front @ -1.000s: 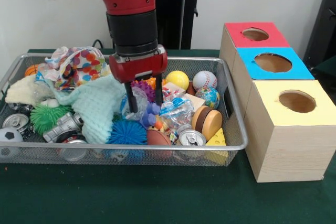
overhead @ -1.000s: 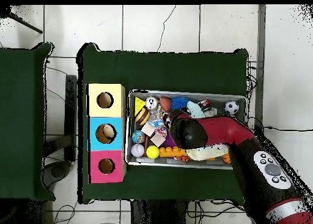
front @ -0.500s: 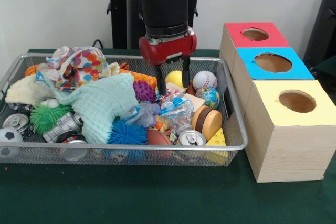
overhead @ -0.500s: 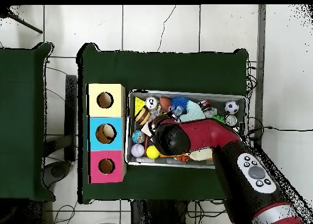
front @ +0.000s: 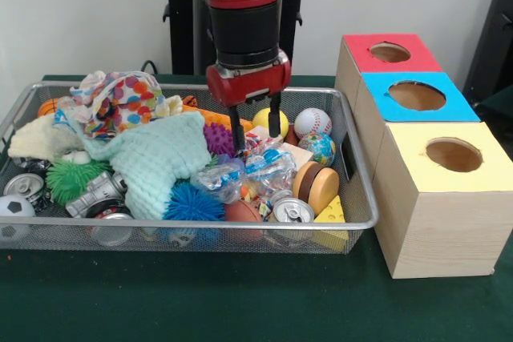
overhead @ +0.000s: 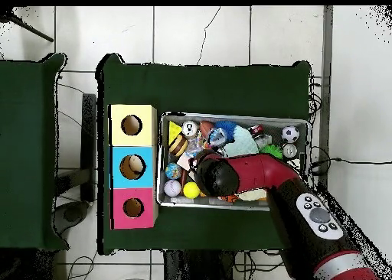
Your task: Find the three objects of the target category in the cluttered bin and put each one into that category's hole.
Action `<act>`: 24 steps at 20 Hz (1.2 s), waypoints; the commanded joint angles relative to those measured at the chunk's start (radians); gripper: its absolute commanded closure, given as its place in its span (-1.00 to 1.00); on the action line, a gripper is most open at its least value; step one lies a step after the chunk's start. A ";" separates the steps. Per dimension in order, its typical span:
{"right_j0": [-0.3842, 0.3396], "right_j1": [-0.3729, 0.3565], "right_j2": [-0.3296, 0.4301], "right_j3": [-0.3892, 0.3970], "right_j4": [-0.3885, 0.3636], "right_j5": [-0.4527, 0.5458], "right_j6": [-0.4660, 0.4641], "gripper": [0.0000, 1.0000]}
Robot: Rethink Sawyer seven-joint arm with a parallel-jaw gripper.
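Observation:
My gripper (front: 257, 143) hangs open over the middle right of the wire basket (front: 365, 198). Its fingertips (front: 240, 148) dip into the clutter, holding nothing. A yellow ball (front: 267, 117) lies just behind the fingers, with a purple spiky ball (front: 217, 138) to their left. A crinkled clear wrapper (front: 256, 172) sits just in front. A baseball (front: 313, 123) and a globe ball (front: 321, 148) rest to the right. From overhead, the arm's wrist (overhead: 217, 176) covers the gripper. The red box (front: 390, 52), blue box (front: 417, 95) and yellow box (front: 454, 154) each have a round hole.
A mint cloth (front: 152, 158), patterned cloth (front: 120, 102), blue spiky ball (front: 195, 203), green spiky ball (front: 70, 178), soda can (front: 293, 212), cheese wedge (front: 333, 212), wooden disc (front: 317, 186) and soccer ball (front: 12, 210) crowd the basket. The boxes stand close against its right side.
The gripper rose from the wrapper, moved right toward the yellow ball, then settled slightly left and lower. The wrapper shifted. The jaws stayed open and empty.

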 commanded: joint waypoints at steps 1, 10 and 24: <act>-0.031 0.061 -0.069 -0.075 -0.051 -0.042 0.079 -1.00; -0.021 0.088 -0.087 -0.105 -0.058 -0.061 0.077 -1.00; -0.002 0.016 -0.015 -0.193 0.103 0.040 0.100 -1.00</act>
